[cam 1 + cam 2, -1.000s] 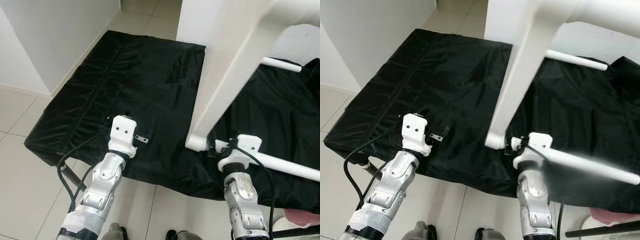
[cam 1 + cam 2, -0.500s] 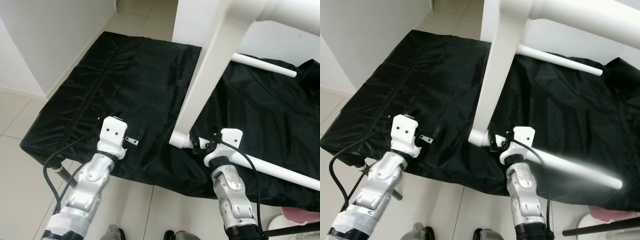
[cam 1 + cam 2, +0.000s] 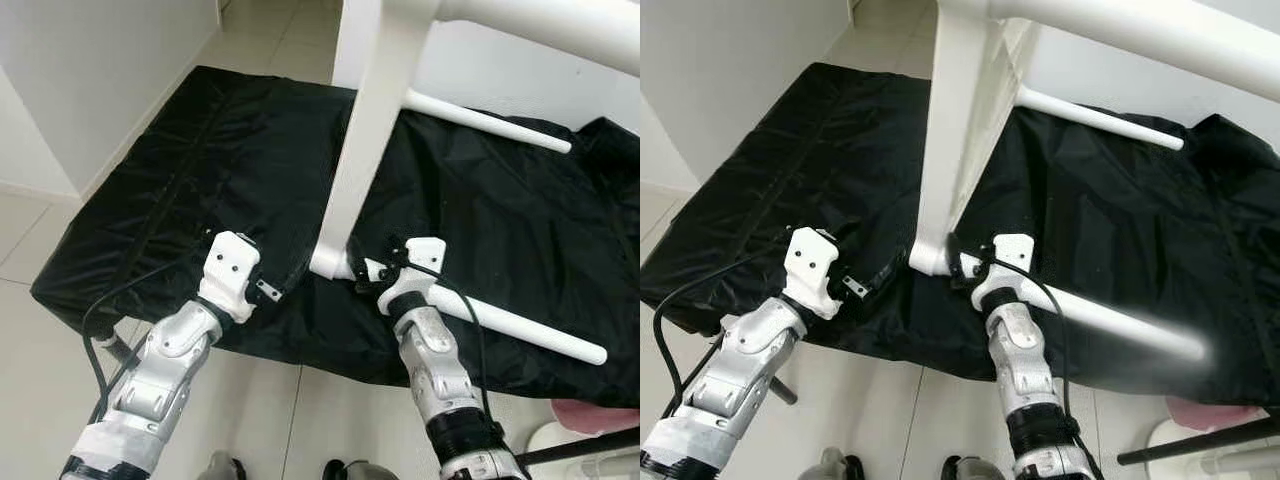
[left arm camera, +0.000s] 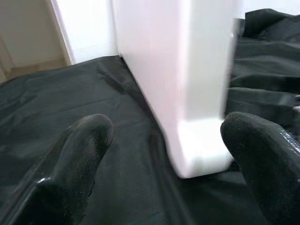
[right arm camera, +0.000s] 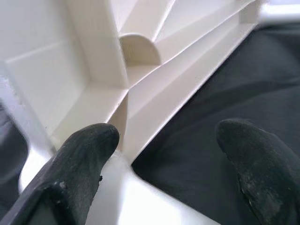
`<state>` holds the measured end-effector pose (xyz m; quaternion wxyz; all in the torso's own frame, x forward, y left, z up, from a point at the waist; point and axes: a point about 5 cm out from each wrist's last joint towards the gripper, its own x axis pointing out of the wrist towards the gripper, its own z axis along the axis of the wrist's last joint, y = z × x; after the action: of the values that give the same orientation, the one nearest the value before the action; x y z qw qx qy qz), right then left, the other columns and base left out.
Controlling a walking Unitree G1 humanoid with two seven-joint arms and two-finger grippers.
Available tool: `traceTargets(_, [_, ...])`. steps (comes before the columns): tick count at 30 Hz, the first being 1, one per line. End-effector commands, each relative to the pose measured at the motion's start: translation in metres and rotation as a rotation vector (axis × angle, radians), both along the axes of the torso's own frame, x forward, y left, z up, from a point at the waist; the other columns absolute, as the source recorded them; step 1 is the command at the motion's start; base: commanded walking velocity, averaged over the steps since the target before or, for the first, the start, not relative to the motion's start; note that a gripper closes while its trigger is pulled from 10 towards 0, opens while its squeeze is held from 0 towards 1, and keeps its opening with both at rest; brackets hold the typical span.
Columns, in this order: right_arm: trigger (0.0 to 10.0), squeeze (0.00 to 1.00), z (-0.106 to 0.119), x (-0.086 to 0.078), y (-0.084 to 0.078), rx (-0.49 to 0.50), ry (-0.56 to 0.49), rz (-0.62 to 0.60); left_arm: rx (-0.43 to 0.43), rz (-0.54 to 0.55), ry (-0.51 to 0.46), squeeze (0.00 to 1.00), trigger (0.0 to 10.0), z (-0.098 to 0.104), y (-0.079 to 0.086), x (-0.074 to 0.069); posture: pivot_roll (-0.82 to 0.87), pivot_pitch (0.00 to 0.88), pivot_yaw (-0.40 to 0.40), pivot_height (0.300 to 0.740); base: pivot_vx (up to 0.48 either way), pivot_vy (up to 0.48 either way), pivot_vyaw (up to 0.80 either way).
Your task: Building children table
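A white table part [image 3: 375, 120] stands tilted on a black fabric mat [image 3: 230, 150], its foot [image 3: 328, 262] resting near the mat's front edge. My left gripper [image 3: 880, 278] is open just left of that foot; in the left wrist view the foot [image 4: 201, 150] sits between and beyond the gripper's [image 4: 168, 136] spread fingers. My right gripper [image 3: 372, 270] is open just right of the foot, close up against the part's ribbed inner side [image 5: 140, 61]. A white rod [image 3: 520, 328] lies on the mat beside my right wrist. A second rod [image 3: 490, 122] lies farther back.
A white wall [image 3: 90, 70] runs along the left, with pale tiled floor [image 3: 40, 330] around the mat. A pink object [image 3: 598, 415] and a black bar [image 3: 585, 447] are at the bottom right. A black cable [image 3: 100, 330] loops off my left arm.
The camera has shifted. The table part's foot now sits nearer my left gripper and the part stands less tilted. My right gripper has swung left along with the foot.
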<state>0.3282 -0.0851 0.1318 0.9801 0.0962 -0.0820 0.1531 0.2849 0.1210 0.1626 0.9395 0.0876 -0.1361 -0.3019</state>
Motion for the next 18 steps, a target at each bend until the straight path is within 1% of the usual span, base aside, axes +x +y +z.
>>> traceTargets(1, [10.0,0.0,-0.013,-0.004,0.018,-0.041,0.046,0.096,0.044,-0.12,0.03,0.0,10.0,-0.005,-0.004,-0.004,0.13,0.122,-0.061,0.74,0.0,0.0,0.0])
traceTargets(5, [10.0,0.0,-0.012,0.003,0.028,-0.051,0.054,0.125,0.05,-0.121,0.033,0.0,10.0,-0.003,-0.004,-0.001,0.13,0.122,-0.064,0.74,0.0,0.0,0.0])
traceTargets(10, [10.0,0.0,-0.011,0.004,0.03,-0.055,0.049,0.128,0.061,-0.106,0.036,0.0,10.0,-0.004,-0.003,0.0,0.14,0.125,-0.068,0.74,0.0,0.0,0.0])
traceTargets(14, [10.0,0.0,-0.011,0.0,0.023,-0.064,0.028,0.121,0.057,-0.097,0.04,0.0,10.0,-0.003,-0.002,-0.001,0.14,0.13,-0.071,0.74,0.0,0.0,0.0])
traceTargets(15, [10.0,0.0,-0.012,-0.001,0.02,-0.071,0.019,0.114,0.064,-0.092,0.039,0.0,10.0,-0.003,-0.002,-0.001,0.14,0.133,-0.071,0.74,0.0,0.0,0.0])
traceTargets(16, [10.0,0.0,-0.013,-0.004,0.013,-0.08,0.009,0.097,0.069,-0.085,0.045,0.0,10.0,-0.004,-0.001,-0.001,0.13,0.136,-0.069,0.74,0.0,0.0,0.0])
traceTargets(17, [10.0,0.0,-0.013,-0.004,0.013,-0.08,0.009,0.097,0.069,-0.085,0.045,0.0,10.0,-0.004,-0.001,-0.001,0.13,0.136,-0.069,0.74,0.0,0.0,0.0])
traceTargets(18, [10.0,0.0,-0.013,-0.008,0.005,-0.087,-0.002,0.077,0.077,-0.076,0.053,0.0,10.0,-0.005,0.001,0.0,0.13,0.136,-0.068,0.74,0.0,0.0,0.0])
